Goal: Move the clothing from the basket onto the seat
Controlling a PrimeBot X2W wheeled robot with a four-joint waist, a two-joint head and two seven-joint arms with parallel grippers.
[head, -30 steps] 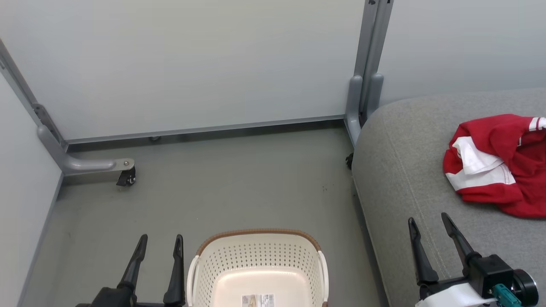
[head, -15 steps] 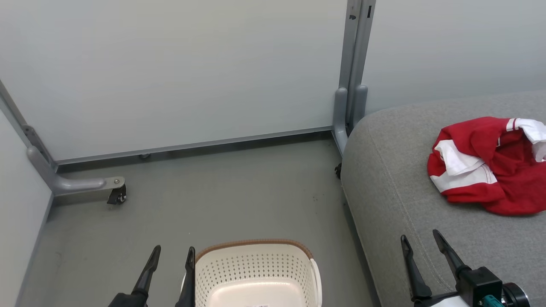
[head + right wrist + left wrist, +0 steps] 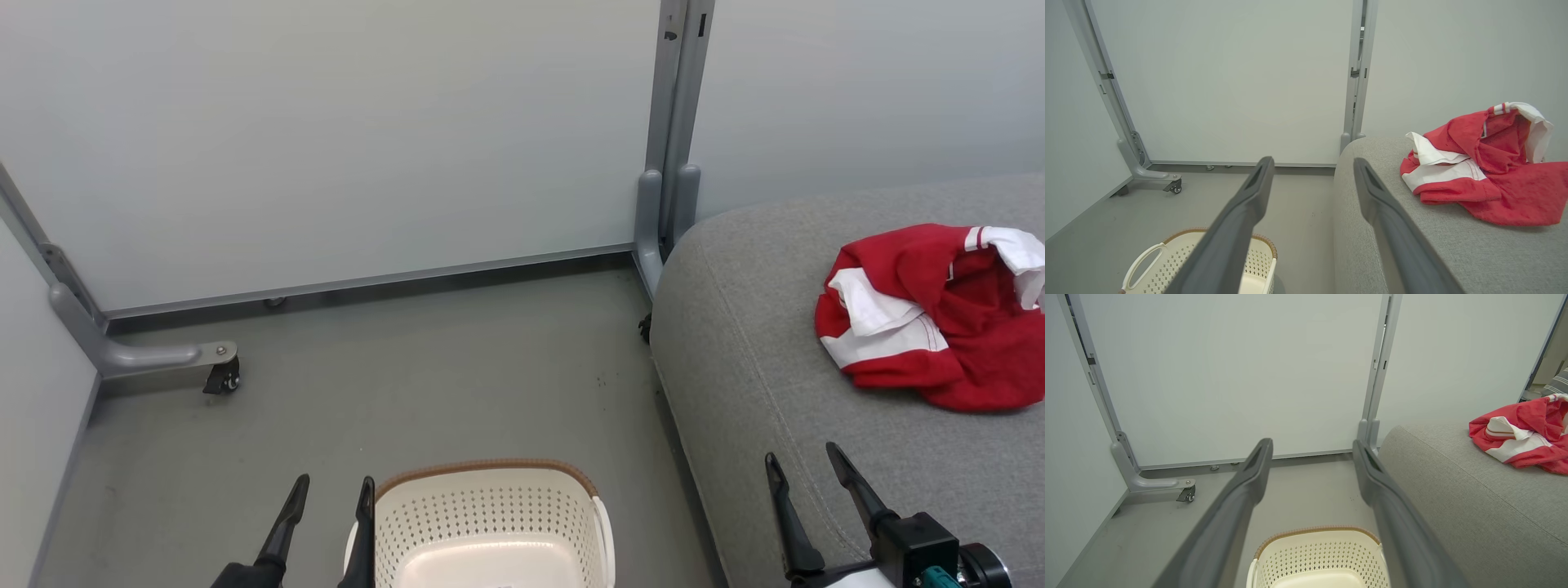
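The red and white clothing [image 3: 931, 318] lies crumpled on the grey seat [image 3: 751, 351] at the right; it also shows in the left wrist view [image 3: 1523, 435] and the right wrist view [image 3: 1486, 167]. The cream basket [image 3: 482, 523] with a brown rim stands on the floor at the bottom centre, and the part of its inside in view holds no fabric. My left gripper [image 3: 333, 487] is open just left of the basket. My right gripper [image 3: 802, 454] is open above the seat's front part, short of the clothing. Both hold nothing.
Pale partition panels close off the back and left, joined by a grey post [image 3: 669, 147] beside the seat. A grey foot with a caster [image 3: 220, 376] juts onto the floor at left. Grey floor [image 3: 424, 384] lies between basket and panels.
The camera has tilted, so the whole picture has shifted down and left; the basket sits lower in view. Both grippers stay open, and the clothing rests on the seat as before.
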